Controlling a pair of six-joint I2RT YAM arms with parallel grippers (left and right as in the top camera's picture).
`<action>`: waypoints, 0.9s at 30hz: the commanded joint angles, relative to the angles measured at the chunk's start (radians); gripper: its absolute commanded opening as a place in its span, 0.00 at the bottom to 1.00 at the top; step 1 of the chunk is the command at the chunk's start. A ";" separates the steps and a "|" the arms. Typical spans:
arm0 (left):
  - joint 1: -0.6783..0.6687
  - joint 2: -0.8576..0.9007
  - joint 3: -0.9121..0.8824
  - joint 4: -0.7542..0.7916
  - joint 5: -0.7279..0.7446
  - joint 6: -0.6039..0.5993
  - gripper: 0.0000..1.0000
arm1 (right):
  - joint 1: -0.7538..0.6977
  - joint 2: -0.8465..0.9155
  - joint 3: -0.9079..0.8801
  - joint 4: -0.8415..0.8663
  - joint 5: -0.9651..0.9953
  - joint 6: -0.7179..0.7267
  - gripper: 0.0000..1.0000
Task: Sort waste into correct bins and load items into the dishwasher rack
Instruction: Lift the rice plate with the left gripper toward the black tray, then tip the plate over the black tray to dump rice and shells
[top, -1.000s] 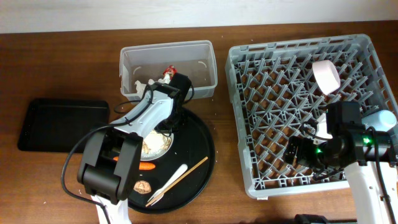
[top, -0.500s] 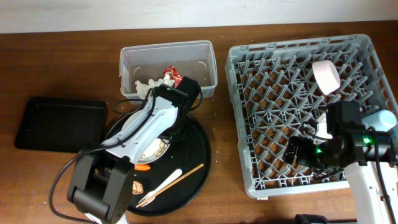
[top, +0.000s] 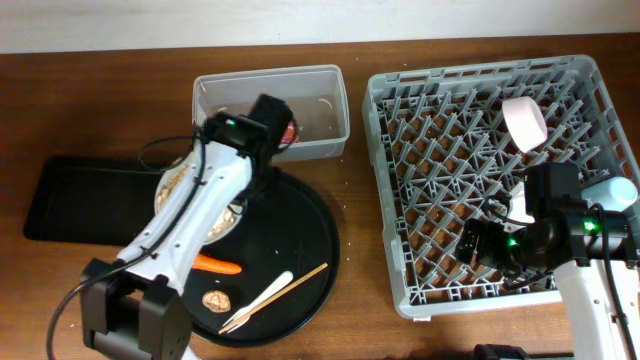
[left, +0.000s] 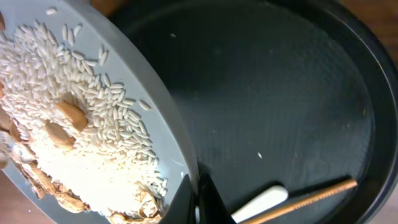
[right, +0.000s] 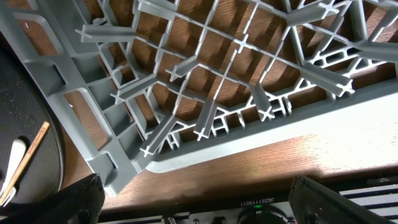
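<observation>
My left gripper (top: 243, 196) is shut on the rim of the white plate (top: 178, 184), also seen in the left wrist view (left: 198, 200). The plate (left: 130, 74) is tilted and holds beige rice and food scraps (left: 68, 124). It hangs over the left edge of the round black tray (top: 305, 235), next to the shallow black rectangular tray (top: 70, 200). The clear tub (top: 268, 77) holds a red wrapper (top: 288, 130). The carrot (top: 216, 265), brown lump (top: 215, 299), white fork (top: 268, 292) and chopsticks (top: 300, 279) lie on the round tray. My right gripper (top: 480, 245) is open and empty over the front of the grey rack (top: 455, 120).
A pinkish bowl (top: 525, 122) stands in the rack at the back right. A light blue cup (top: 612, 192) sits at its right edge. The rack's front wall (right: 205, 146) and bare wood show in the right wrist view.
My left gripper has carried the plate up and to the left, off the middle of the round tray toward the black rectangular tray. The carrot now shows more. The right arm has not moved.
</observation>
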 joint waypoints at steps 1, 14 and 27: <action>0.089 -0.031 0.032 0.008 -0.025 0.067 0.01 | 0.006 -0.008 -0.007 0.000 -0.009 -0.011 0.99; 0.495 -0.030 0.032 0.225 0.250 0.300 0.01 | 0.006 -0.008 -0.007 -0.001 -0.009 -0.011 0.99; 0.758 -0.030 0.030 0.350 0.550 0.265 0.01 | 0.006 -0.008 -0.007 -0.004 -0.009 -0.010 0.99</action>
